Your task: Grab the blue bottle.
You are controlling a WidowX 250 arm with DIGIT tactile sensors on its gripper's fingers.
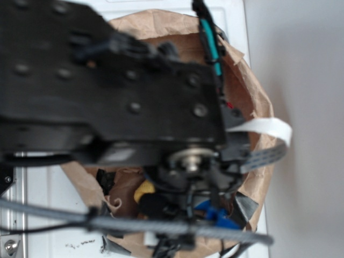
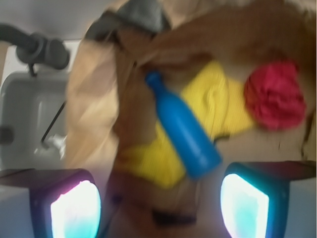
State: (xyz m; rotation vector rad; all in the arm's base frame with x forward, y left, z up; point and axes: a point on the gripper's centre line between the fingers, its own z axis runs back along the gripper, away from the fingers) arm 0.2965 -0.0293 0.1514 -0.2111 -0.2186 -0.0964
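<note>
The blue bottle [image 2: 185, 126] lies on its side inside a brown paper bag [image 2: 91, 104]. Its narrow neck points up-left and its wide base lies down-right, resting on a yellow cloth [image 2: 220, 101]. My gripper [image 2: 159, 208] hovers above it, open. Its two fingers [image 2: 74, 208] stand wide apart at the bottom corners, with nothing between them. The bottle's base sits just ahead of the right finger [image 2: 245, 206]. In the exterior view my black arm [image 1: 107, 91] covers most of the bag [image 1: 255, 97]. Only a patch of blue [image 1: 216, 214] shows beneath the arm.
A crumpled red cloth [image 2: 275, 96] lies right of the yellow one. A grey basin [image 2: 25, 111] and a grey handle [image 2: 44, 49] stand left of the bag. Grey tape [image 2: 141, 15] marks the bag's far rim. Cables [image 1: 161, 226] cross the exterior view's bottom.
</note>
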